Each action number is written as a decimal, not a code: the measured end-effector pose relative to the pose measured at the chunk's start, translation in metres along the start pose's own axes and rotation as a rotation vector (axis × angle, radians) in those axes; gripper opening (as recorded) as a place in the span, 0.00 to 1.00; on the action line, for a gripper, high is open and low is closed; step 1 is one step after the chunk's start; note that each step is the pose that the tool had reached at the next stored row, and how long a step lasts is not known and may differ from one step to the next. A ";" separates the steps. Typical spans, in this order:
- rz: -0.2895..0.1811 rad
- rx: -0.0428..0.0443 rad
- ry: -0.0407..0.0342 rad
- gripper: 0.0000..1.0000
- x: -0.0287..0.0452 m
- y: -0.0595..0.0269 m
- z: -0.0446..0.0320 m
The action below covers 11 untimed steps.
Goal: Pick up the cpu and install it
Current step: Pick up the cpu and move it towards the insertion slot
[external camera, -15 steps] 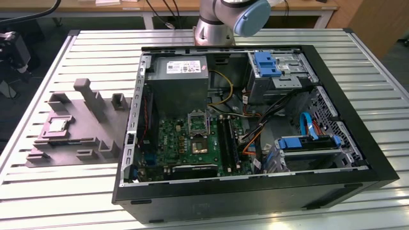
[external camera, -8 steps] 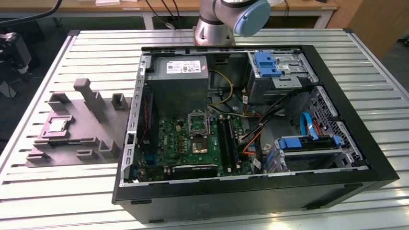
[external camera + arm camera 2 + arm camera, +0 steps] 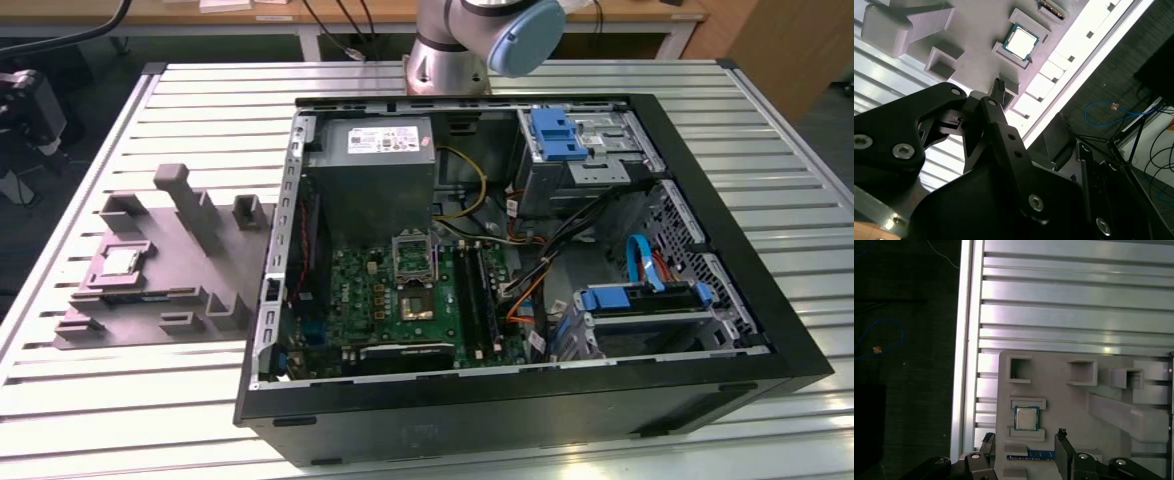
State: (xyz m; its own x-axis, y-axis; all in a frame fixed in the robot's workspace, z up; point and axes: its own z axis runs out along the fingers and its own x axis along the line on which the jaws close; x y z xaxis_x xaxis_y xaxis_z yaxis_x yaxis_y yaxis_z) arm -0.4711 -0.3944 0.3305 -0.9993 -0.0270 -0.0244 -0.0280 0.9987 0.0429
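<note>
Small square silver-topped cpu (image 3: 1026, 417), seated in grey moulded holder (image 3: 1064, 405); hand (image 3: 1024, 437) spread, empty. Risk: off-centre grip may tilt chip.

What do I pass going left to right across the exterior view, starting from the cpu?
cpu in its grey fixture → power-supply box → memory sticks → blue drive caddy → case side wall
</note>
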 end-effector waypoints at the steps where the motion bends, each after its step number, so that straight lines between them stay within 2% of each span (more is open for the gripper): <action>1: 0.000 0.0000 0.0000 0.59 0.0000 0.0000 0.0002; 11: 0.000 0.0000 0.0000 0.59 0.0001 -0.0001 0.0024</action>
State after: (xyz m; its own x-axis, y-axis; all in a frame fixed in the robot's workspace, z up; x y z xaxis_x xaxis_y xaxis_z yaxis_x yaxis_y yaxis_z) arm -0.4711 -0.3944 0.3281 -0.9993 -0.0269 -0.0244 -0.0280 0.9987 0.0429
